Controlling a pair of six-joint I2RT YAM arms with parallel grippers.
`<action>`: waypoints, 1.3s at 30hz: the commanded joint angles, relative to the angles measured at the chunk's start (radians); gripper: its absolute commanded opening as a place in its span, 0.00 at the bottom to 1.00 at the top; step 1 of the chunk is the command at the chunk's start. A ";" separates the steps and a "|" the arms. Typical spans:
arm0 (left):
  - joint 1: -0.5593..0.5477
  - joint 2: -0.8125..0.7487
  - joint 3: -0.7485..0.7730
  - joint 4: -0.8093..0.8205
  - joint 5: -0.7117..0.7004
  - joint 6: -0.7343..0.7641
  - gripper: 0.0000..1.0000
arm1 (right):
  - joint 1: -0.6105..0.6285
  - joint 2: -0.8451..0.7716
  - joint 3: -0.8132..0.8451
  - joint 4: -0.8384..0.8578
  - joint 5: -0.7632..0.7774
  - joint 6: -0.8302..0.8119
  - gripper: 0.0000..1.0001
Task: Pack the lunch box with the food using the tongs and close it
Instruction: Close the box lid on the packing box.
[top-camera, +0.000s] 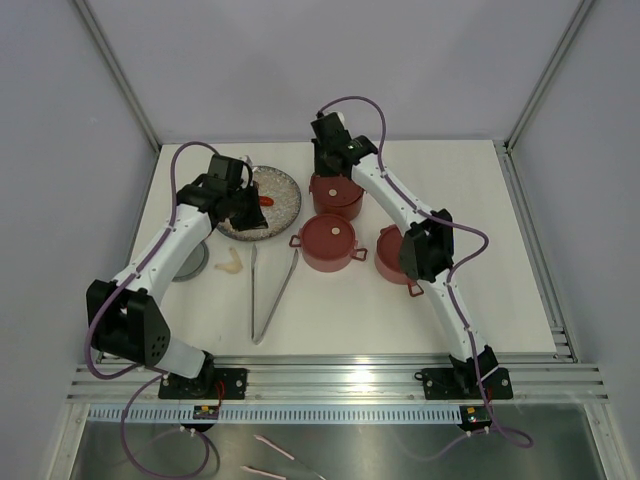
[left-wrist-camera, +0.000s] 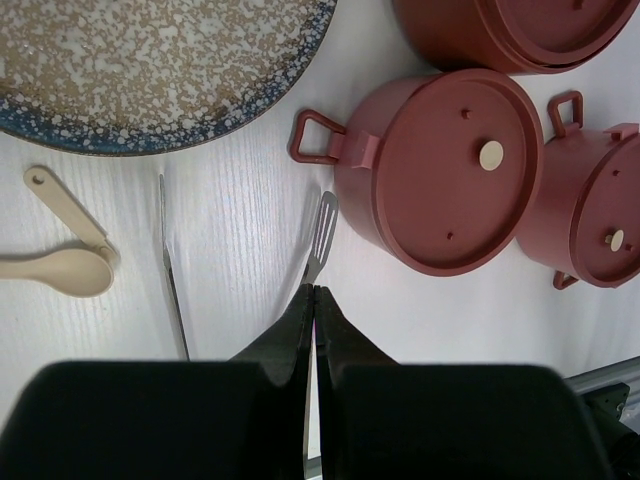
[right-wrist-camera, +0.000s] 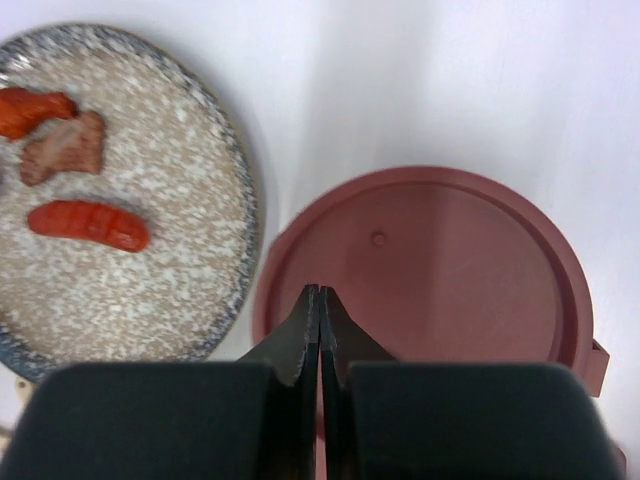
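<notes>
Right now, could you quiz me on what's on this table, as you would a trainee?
1. True or false: the tongs lie flat on the table.
2. How many red tiers show? A two, B three, C five.
3. Fill in: the food lies on the speckled ____.
Key: 1 true; 2 B; 3 plate.

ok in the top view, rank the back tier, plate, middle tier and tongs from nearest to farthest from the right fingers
1. back tier: directly under the right fingers.
2. plate, off to the left, and middle tier, toward the arm bases: too close to call.
3. tongs: farthest, left of centre near the front edge.
</notes>
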 joint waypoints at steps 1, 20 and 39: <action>0.004 -0.032 -0.004 0.022 -0.017 0.012 0.00 | -0.012 0.027 -0.037 -0.014 -0.021 0.029 0.00; 0.004 -0.025 -0.010 0.037 -0.001 0.001 0.00 | -0.010 -0.041 -0.045 -0.025 0.017 0.008 0.00; 0.004 -0.031 -0.024 0.034 -0.004 -0.002 0.00 | -0.035 0.098 -0.011 -0.096 0.054 0.080 0.00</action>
